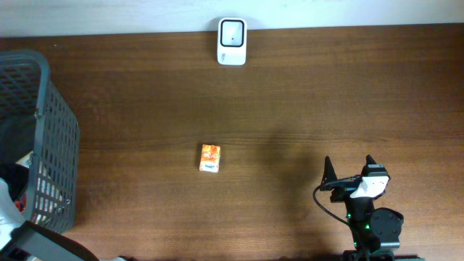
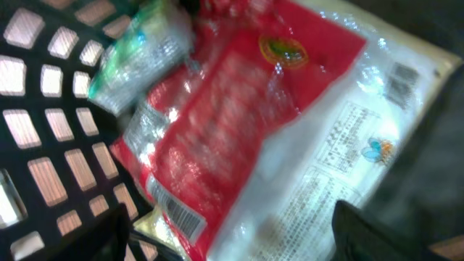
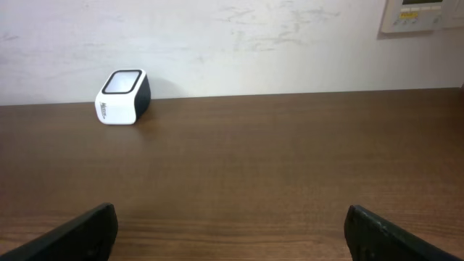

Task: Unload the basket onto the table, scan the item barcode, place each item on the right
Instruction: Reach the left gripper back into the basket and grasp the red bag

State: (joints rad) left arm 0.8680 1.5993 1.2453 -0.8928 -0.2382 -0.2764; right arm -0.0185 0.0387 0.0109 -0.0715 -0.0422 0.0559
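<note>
Tabletop (image 1: 326,94): dark wood, with a wall along the far edge.

Grey lattice basket (image 1: 61,138): at my far left. My left arm reaches down into it.

Red-and-clear packet (image 2: 239,123): seen in the left wrist view, lying inside the basket on other goods. I take it as the item to scan. Its long axis runs diagonally, near-left to far-right in that view. The picture is blurred.

Left hand (image 2: 232,246): directly above the packet's near end and released, fingers (image 2: 109,235) spread wide to either side. I cannot tell whether they touch the film, and nothing looks gripped.

Right hand (image 1: 349,167): at near right over bare wood, released and empty, well apart from the basket.

Scanner (image 1: 232,42): white with a dark window, at the far edge, mid-width. It sits ahead and to the right of the basket.

Orange carton (image 1: 210,158): mid-tabletop, alone.

Green packet (image 2: 138,58): crumpled against the red one's far-left side.

Barcode (image 2: 177,214): on the packet's near-left edge, just beside my left finger.

Judgement: the left hand is much the nearer, so the pick falls to it. It should grip across the short axis, then carry the packet right and forward to the scanner.
</note>
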